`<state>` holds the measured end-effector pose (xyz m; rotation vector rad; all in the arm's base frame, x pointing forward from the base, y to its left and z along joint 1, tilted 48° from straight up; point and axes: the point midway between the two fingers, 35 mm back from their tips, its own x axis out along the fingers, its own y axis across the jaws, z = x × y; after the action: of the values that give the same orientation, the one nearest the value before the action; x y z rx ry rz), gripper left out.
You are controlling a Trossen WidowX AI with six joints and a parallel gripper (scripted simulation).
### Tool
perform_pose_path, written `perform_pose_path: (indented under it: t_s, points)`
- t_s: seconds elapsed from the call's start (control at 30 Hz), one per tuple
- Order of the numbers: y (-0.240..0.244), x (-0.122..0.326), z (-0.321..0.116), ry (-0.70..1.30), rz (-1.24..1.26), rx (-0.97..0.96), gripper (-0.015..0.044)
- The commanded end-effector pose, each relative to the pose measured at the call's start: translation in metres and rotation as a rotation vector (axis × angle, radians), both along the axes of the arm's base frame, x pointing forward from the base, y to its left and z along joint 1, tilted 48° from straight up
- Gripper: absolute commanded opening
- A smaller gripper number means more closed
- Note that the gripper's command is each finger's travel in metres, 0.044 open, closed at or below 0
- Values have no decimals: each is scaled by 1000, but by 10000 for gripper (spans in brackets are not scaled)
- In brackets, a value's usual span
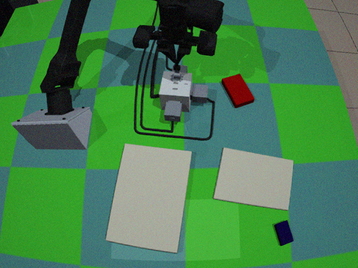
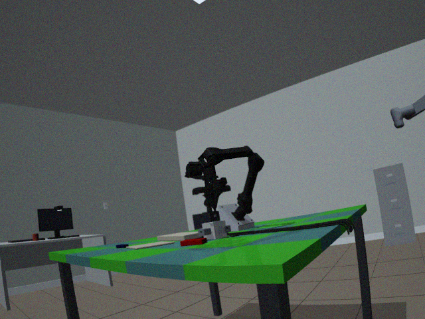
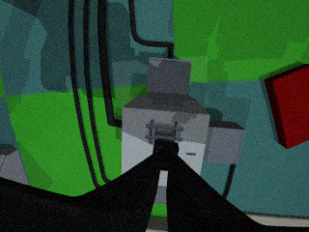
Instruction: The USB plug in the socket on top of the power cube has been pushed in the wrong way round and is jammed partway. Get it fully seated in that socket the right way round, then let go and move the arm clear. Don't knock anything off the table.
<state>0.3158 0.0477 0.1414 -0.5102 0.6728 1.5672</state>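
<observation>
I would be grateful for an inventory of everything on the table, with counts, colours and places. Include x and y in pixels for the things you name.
power cube (image 1: 183, 89) (image 2: 216, 229) (image 3: 140, 161): one, white, below the hand
side plugs: three, grey, around the cube
cables: four, black, around and behind the cube
flat panels: two, cream, in front of the cube
red block (image 1: 237, 90) (image 2: 193, 241) (image 3: 294, 108): one, beside the cube
small block (image 1: 283, 232) (image 2: 121, 246): one, dark blue, by the smaller panel
arm base: one, grey
arm: one, black
hand (image 1: 177, 67) (image 2: 211, 219) (image 3: 165, 161): one, black, at the cube's top
</observation>
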Motion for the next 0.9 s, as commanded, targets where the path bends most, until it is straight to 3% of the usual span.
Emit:
perform_pose_path:
  t_s: [0.0, 0.87]
  points:
    - [0, 0, -1, 73, -66, -11, 0]
    - [0, 0, -1, 570, -526, -85, 0]
